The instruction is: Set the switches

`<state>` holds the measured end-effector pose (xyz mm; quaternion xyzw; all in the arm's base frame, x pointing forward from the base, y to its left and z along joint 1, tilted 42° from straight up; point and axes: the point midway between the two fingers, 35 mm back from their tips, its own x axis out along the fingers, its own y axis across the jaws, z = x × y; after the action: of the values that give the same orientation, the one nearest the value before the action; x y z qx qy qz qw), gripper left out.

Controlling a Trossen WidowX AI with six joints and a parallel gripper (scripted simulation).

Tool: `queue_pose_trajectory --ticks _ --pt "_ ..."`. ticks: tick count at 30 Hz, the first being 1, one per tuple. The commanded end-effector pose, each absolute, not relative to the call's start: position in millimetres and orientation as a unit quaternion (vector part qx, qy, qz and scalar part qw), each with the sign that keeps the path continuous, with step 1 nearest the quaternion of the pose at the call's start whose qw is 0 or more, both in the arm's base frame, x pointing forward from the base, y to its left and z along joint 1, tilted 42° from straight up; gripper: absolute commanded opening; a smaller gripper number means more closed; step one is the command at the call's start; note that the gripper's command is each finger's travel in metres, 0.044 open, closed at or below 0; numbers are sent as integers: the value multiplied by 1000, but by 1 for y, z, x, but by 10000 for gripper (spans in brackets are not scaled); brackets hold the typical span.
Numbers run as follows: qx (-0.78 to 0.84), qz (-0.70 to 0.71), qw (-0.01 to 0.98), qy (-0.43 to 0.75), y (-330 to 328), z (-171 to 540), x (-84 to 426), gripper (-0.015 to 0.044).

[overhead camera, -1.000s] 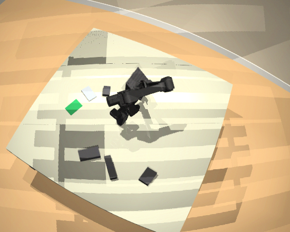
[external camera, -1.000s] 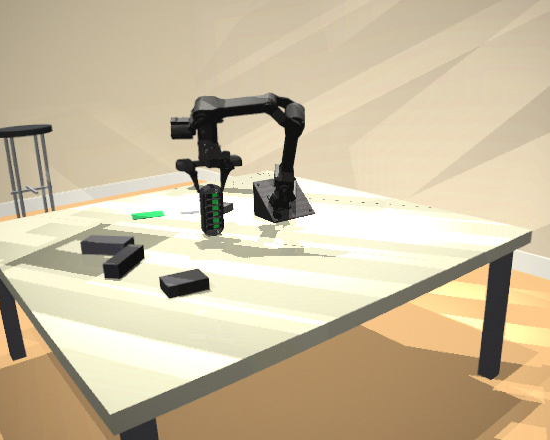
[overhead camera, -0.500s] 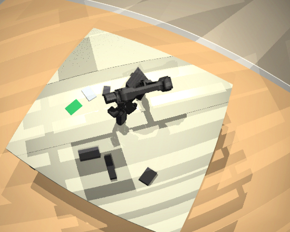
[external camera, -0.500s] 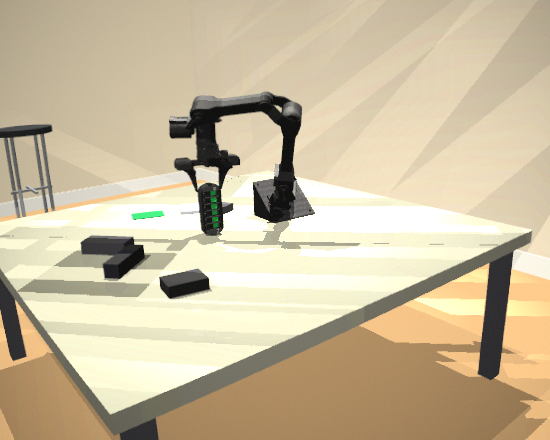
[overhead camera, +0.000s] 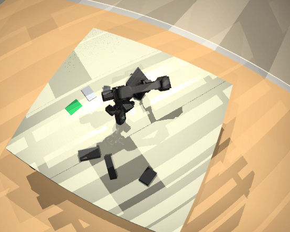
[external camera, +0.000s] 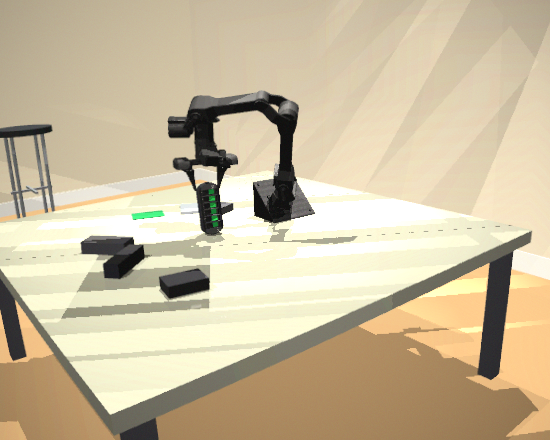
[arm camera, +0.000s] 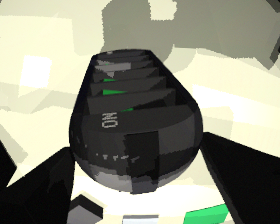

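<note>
The dark grey controller unit (overhead camera: 120,118) (external camera: 210,215) (arm camera: 136,120) stands roughly on end, its switch face toward the exterior camera. My gripper (external camera: 207,187) (arm camera: 137,148) is shut on its two long sides near the upper end. The lower end is at or just above the bench; I cannot tell which. Green shows on several rockers in the exterior view, but which ends are pressed is too small to tell. The wrist view looks down over the upper end, with "ON" lettering near the closest rocker. The underside label is hidden in all views.
A green plate (overhead camera: 73,106) (external camera: 148,215), a pale plate (overhead camera: 88,93) and a small dark block (overhead camera: 106,88) (external camera: 227,207) lie near the arm. Three dark blocks (overhead camera: 89,154) (overhead camera: 110,167) (overhead camera: 147,176) lie farther out. A stool (external camera: 22,131) stands beyond the bench.
</note>
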<state>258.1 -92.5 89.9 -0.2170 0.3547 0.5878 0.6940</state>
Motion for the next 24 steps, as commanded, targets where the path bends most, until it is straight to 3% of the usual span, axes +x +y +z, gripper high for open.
queue_pose_trajectory --ticks 1,24 --pt "-214 591 691 357 -96 83 256 338" --pt "-215 591 691 357 -108 68 251 338"
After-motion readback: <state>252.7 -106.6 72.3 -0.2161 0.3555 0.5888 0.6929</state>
